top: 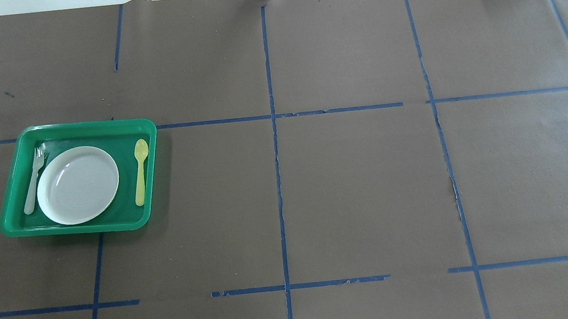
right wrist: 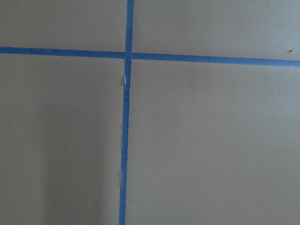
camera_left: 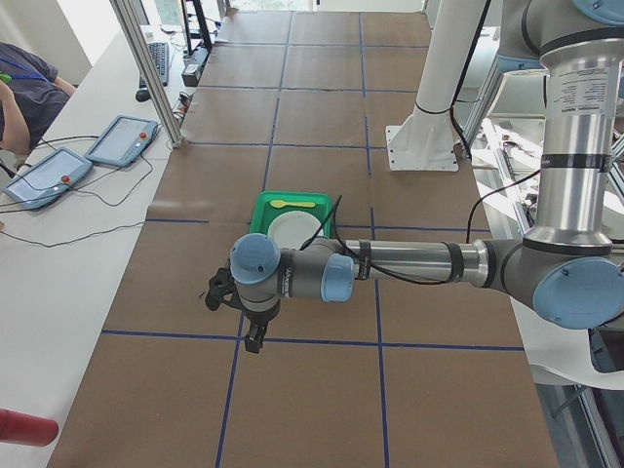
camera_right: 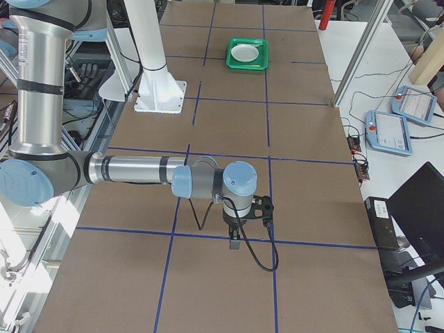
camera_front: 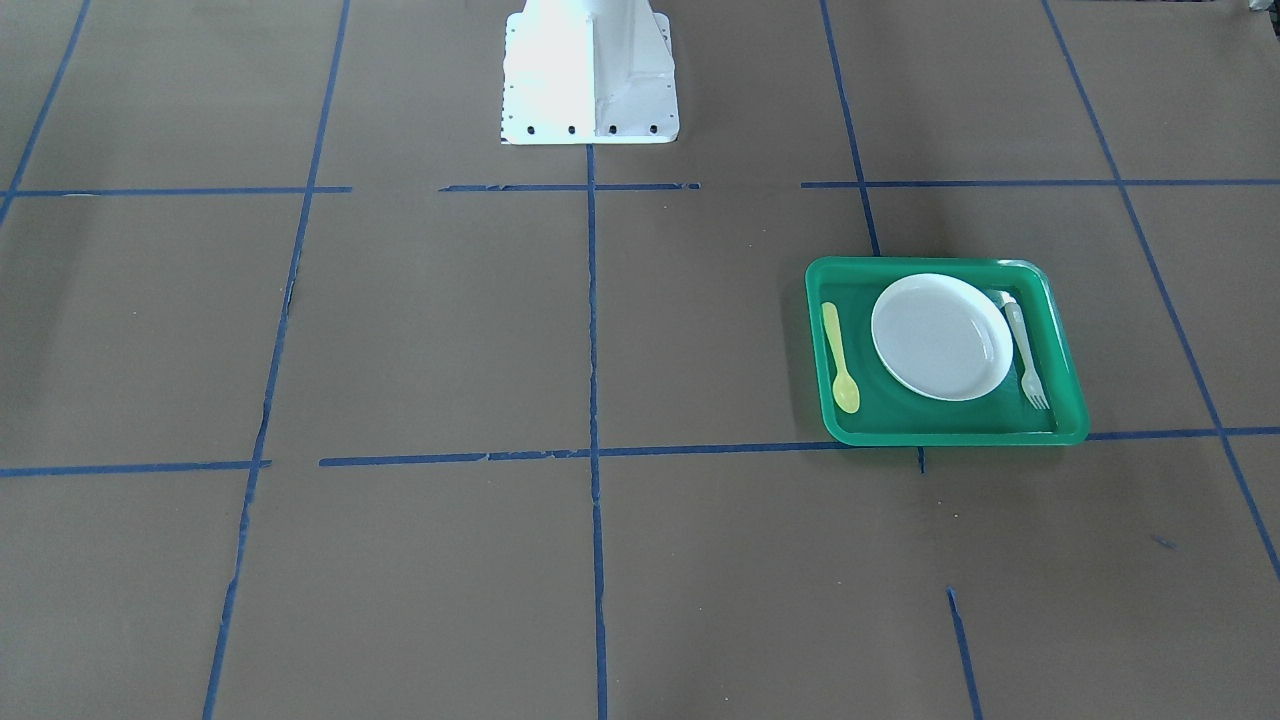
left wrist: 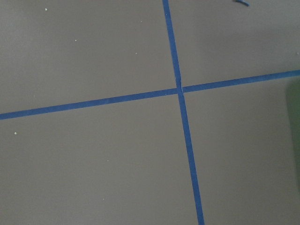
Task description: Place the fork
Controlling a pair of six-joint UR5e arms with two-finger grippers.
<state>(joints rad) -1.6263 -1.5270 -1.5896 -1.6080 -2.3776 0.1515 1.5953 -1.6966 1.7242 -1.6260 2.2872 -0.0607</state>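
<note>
The pale translucent fork (camera_front: 1025, 350) lies in the green tray (camera_front: 940, 264) beside the white plate (camera_front: 940, 336), tines toward the operators' side. In the overhead view the fork (top: 34, 181) lies along the left side of the tray (top: 83, 125). No arm shows in the overhead or front views. My left gripper (camera_left: 255, 341) hangs over bare paper well short of the tray (camera_left: 261, 210). My right gripper (camera_right: 234, 241) hangs over a tape line far from the tray (camera_right: 248, 66). I cannot tell whether either is open or shut. Both wrist views show paper and tape, and the left one also the tray's edge.
A yellow spoon (top: 141, 170) lies in the tray on the plate's other side (camera_front: 840, 356). The robot's white base (camera_front: 590, 75) stands at the table's edge. Brown paper with blue tape lines (top: 273, 129) covers the table. Tablets (camera_left: 58, 166) and cables lie on the side bench.
</note>
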